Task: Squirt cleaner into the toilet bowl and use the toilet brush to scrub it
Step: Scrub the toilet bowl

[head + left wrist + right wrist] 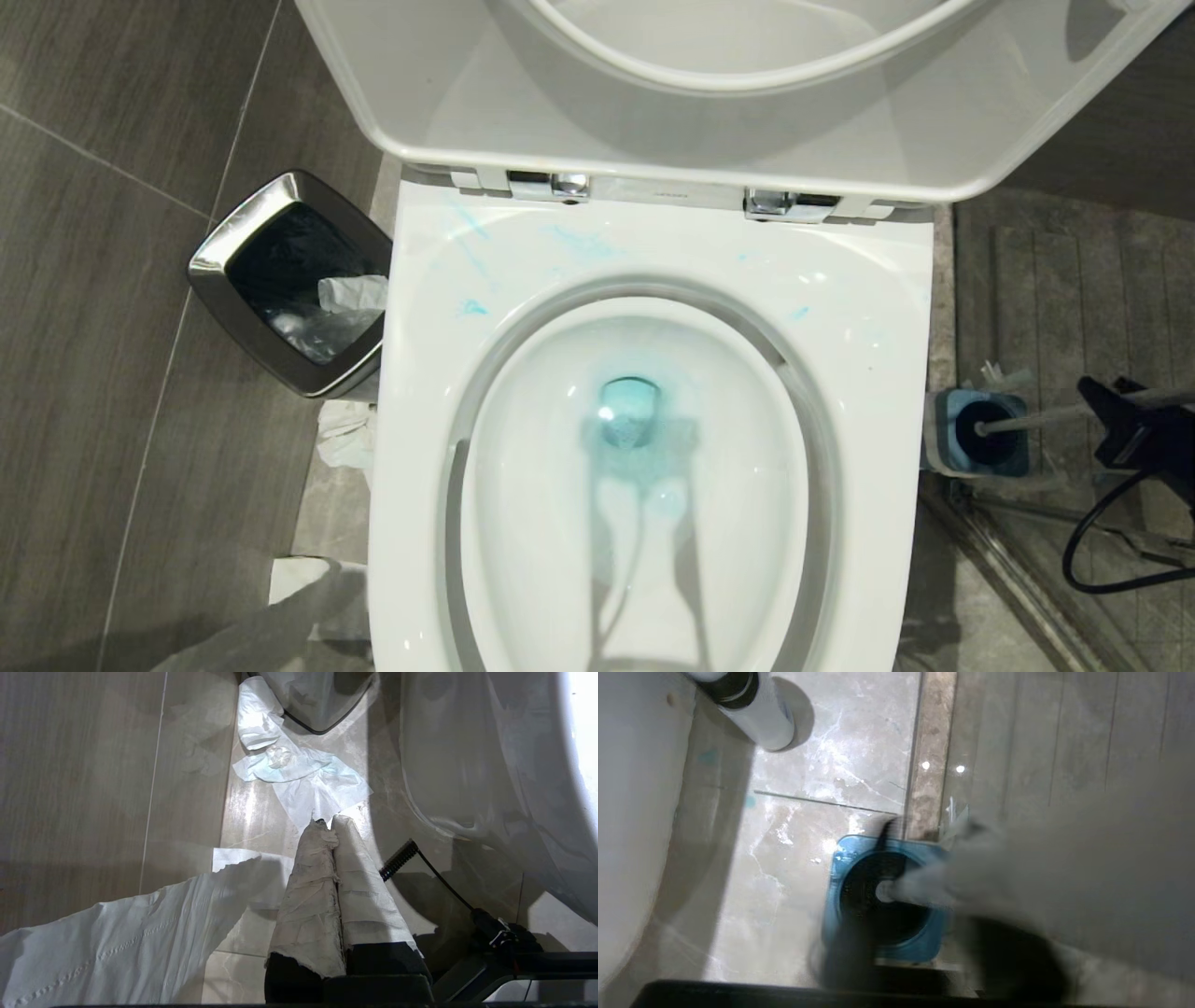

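1. Right gripper (1116, 411), black, sits at the right edge of the head view beside the toilet, over the brush holder; its fingers flank the slim white plastic toilet brush handle (1046, 417), but whether they press on it I cannot tell, as the wrist view is smeared there
2. The handle leans out of its small square blue holder (882, 896), tilted toward the gripper; the holder stands on the floor just right of the toilet, near the bowl's front half
3. A black cable (1088, 541) loops down from the right gripper across the floor
4. Large glossy white ceramic toilet bowl (868, 373), seat and lid raised
5. Turquoise-blue cleaner (627, 425) tints the water at the drain; thin streaks and spots mark the rear rim on the left
6. Left gripper (329, 823) hangs low by the toilet's left side, its paper-wrapped fingers (313, 896) pressed together with nothing between them
7. Crumpled white tissue (299, 774) lies on the floor ahead of it
8. Small chrome-rimmed square bin (280, 280) stands left of the bowl, tissue inside
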`<state>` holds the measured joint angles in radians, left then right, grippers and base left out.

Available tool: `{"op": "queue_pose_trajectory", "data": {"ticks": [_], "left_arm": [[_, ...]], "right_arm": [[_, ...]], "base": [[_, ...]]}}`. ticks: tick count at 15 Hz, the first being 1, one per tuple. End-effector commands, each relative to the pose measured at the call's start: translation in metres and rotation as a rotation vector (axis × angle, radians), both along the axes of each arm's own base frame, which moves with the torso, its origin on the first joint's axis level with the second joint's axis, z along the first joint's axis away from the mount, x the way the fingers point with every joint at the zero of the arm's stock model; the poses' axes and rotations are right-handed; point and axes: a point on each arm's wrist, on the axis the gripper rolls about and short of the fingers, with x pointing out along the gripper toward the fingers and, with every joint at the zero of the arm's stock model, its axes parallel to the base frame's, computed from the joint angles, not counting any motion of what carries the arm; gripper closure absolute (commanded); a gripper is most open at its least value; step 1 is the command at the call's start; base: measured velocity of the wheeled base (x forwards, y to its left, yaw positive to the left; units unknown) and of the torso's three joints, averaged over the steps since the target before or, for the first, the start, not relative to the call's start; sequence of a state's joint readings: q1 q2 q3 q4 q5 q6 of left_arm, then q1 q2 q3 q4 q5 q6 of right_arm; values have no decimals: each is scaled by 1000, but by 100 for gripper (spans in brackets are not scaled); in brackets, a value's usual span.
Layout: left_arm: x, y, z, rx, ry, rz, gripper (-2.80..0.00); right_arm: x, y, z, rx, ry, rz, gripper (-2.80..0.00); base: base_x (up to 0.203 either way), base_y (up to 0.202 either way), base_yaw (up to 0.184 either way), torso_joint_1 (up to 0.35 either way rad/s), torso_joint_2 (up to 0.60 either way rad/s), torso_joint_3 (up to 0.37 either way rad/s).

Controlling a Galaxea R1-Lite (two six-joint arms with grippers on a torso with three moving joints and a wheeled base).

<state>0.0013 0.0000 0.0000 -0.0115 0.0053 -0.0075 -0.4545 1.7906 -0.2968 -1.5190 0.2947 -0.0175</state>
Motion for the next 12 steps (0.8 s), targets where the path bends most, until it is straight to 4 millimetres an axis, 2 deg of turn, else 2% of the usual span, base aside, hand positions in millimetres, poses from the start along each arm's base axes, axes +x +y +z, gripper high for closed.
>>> {"op": "queue_pose_trajectory", "data": {"ticks": [1, 5, 9, 12], "left_arm": [[1, 0, -2, 0, 7, 1, 0], [1, 0, -2, 0, 7, 0, 0], [1, 0, -2, 0, 7, 1, 0], [1, 0, -2, 0, 7, 0, 0]], "right_arm": [[-2, 1, 3, -28, -11, 15, 0], [-4, 10, 3, -161, 10, 61, 0], [-7, 22, 3, -178, 14, 100, 0], [-16, 45, 5, -189, 9, 178, 0]], "base": [[0, 0, 0, 0, 0, 0], [0, 0, 0, 0, 0, 0], [0, 0, 0, 0, 0, 0], [0, 0, 0, 0, 0, 0]]}}
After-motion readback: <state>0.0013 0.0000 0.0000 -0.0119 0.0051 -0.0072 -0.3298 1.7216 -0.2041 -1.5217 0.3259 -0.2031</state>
